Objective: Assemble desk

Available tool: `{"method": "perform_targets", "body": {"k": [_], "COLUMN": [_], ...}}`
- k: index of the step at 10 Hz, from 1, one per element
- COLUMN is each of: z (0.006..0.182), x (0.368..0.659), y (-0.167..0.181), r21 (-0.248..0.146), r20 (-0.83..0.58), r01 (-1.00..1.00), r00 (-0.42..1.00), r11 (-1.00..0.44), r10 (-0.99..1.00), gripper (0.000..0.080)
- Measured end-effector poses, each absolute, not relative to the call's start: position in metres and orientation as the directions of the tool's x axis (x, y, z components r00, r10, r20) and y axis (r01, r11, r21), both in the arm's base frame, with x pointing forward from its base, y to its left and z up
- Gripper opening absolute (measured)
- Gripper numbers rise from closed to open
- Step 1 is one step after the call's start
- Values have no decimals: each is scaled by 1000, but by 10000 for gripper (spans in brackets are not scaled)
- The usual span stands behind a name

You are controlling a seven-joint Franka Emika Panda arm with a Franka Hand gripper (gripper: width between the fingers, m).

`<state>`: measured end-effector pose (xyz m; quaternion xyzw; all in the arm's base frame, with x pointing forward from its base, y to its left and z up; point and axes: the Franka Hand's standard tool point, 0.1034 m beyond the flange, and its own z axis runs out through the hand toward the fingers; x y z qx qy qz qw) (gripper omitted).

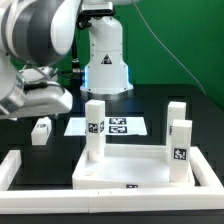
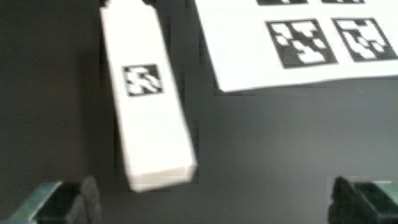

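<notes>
White leg [image 2: 150,100] — top cut off — gripper [image 2: 214,200] open.

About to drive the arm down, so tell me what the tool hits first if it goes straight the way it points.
Most likely the loose leg lying on the table. The tool is open, its fingers set wider than the leg's near end. Depth is unclear, so the tips may instead reach the table either side of it.

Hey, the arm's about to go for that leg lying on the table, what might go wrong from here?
1. The loose leg lies off to one side between the open tool's fingers, not centred, so closing may nudge or twist it.
2. It lies close to the marker board; a shove could slide it onto that.
3. Three legs already stand on the desk top; a swing could topple them.
</notes>
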<state>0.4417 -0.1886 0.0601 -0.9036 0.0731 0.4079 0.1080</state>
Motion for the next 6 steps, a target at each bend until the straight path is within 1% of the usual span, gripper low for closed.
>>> {"method": "perform_targets", "body": {"k": [1, 4, 5, 6], "z": [51, 49, 46, 35], "x": [442, 445, 441, 428], "y": [-192, -195, -195, -198], "r21": [-120, -114, -113, -104], "r20": [-778, -767, -777, -807], "r01": [-216, -210, -220, -246], "r00": [627, 640, 627, 587], "r11": [-969, -971, -969, -964], "r10": [-44, -48, -51, -63], "gripper": [649, 649, 649, 649]}}
